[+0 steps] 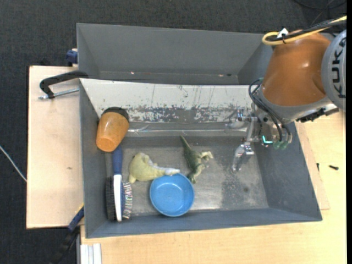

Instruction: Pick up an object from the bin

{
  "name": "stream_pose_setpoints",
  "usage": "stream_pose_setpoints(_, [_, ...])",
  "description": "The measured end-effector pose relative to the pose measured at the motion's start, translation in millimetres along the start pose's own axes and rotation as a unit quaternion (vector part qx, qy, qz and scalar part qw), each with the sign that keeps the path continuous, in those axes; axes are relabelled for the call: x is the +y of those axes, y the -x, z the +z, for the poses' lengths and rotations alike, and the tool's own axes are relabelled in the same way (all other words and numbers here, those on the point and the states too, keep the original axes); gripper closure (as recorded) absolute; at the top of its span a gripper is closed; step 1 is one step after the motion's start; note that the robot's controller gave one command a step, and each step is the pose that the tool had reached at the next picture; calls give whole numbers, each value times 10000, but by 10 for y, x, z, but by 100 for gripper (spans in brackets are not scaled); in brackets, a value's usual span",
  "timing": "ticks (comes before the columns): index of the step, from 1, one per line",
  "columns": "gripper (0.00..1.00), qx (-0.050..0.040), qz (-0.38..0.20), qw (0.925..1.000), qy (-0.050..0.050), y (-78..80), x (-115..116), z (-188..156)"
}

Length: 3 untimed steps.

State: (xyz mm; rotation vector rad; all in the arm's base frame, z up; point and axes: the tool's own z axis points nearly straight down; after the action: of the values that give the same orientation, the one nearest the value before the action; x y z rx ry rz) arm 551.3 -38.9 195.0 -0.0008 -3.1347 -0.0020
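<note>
My gripper [241,157] hangs low over the bare floor in the right half of the bin, with nothing under it. The nearest loose thing is a small green toy dinosaur [193,161], lying about a hand's width to its left. Left of and below the dinosaur sits a round blue bowl [171,196], upright near the front wall. A pale yellow-green soft toy [144,168] lies beside the bowl's upper left edge.
An orange cup [111,130] lies on its side in the back left corner. A brush with a blue handle and black head [116,194] lies along the left wall. The arm with its orange cover comes in over the right rim.
</note>
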Motion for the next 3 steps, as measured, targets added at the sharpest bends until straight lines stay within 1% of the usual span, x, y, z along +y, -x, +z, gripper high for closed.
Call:
stream_pose_setpoints(1, [0,-59,-899,9959,-3,158,529,1245])
stream_pose_setpoints(2, [100,-94,-893,9960,-5,176,522,1210])
stream_pose_setpoints(3, [100,-86,-2539,9672,-24,72,365,153])
